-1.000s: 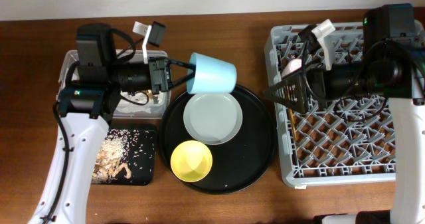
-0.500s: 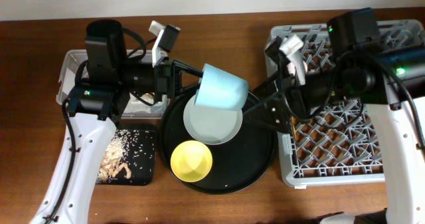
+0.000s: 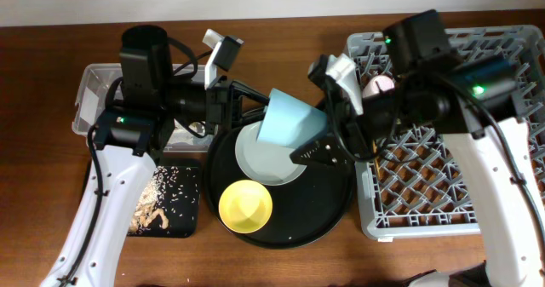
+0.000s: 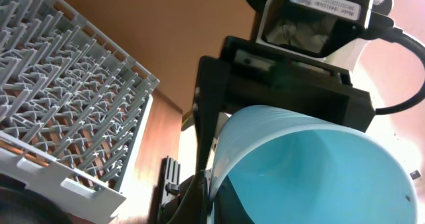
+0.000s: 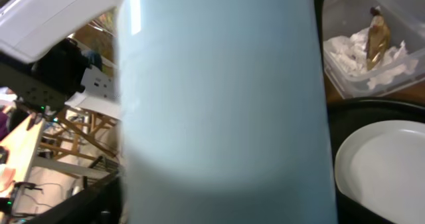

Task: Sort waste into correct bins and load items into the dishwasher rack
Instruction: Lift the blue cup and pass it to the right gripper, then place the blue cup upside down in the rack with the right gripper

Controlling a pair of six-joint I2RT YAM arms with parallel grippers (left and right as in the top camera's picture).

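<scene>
The grey dishwasher rack (image 3: 417, 198) stands right of the round black tray (image 3: 332, 202), which bears the pale grey plate (image 3: 264, 163). Above the plate, the left gripper (image 3: 262, 108) clamps the light-blue cup (image 3: 291, 127) by its rim. The right gripper (image 3: 311, 151) is right at the cup; I cannot tell its grip.

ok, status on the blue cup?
Left gripper shut on light-blue cup, held above round black tray. Right gripper against the cup's side, grip unconfirmed. Only the right arm sits between cup and dishwasher rack.
</scene>
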